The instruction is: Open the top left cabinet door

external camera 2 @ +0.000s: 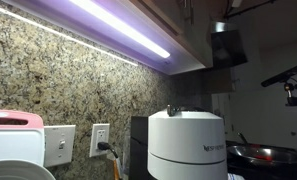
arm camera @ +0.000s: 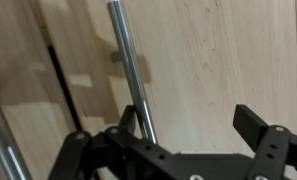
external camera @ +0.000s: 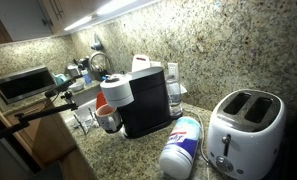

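**Tool wide at the door's bar handle**

In the wrist view we see the tool (arm camera: 160, 140) spread wide, with its fingers (arm camera: 253, 125) on either side of a metal bar handle (arm camera: 128, 70). We cannot tell whether they touch it. The handle sits on the top left cabinet door (arm camera: 218, 55), just right of a dark seam (arm camera: 60, 85). In an exterior view the door (external camera: 23, 15) hangs above the worktop (external camera: 138, 155), far left of the toaster (external camera: 245, 130).

We note a white two-slot toaster (external camera: 245, 133) on the granite counter (external camera: 118, 160), a wipes canister (external camera: 181, 146) lying on its side just beside it, a black coffee machine (external camera: 146, 98) behind, a lit strip light (external camera 2: 118, 27) above a wall outlet (external camera 2: 100, 139)
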### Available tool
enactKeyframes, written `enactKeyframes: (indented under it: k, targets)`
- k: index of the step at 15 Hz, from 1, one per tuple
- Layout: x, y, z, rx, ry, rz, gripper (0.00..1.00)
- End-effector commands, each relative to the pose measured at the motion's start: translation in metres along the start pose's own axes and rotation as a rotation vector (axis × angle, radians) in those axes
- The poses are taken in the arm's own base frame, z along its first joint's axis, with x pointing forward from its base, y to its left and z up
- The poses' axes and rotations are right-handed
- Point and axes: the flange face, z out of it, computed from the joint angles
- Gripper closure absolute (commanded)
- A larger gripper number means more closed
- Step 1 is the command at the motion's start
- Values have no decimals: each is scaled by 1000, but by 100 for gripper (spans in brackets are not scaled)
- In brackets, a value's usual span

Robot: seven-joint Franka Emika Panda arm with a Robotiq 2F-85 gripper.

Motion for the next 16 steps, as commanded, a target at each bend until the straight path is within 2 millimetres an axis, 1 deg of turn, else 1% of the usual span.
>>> enactKeyframes:
  k: [1,3,6,9,12,13,16]
  targets:
    - [-4,-19,13,50,12,-26,0]
    - [-12,-23,15,49,-26,-26,0]
    - [-25,-34,12,38,-57,-61,0]
    - [-38,-52,5,54,-93,-105,0]
    - [-44,-60,-1,79,-118,-94,0]
    - [-48,-60,-3,63,-122,-108,0]
    - [-64,-69,-10,57,-162,-113,0]
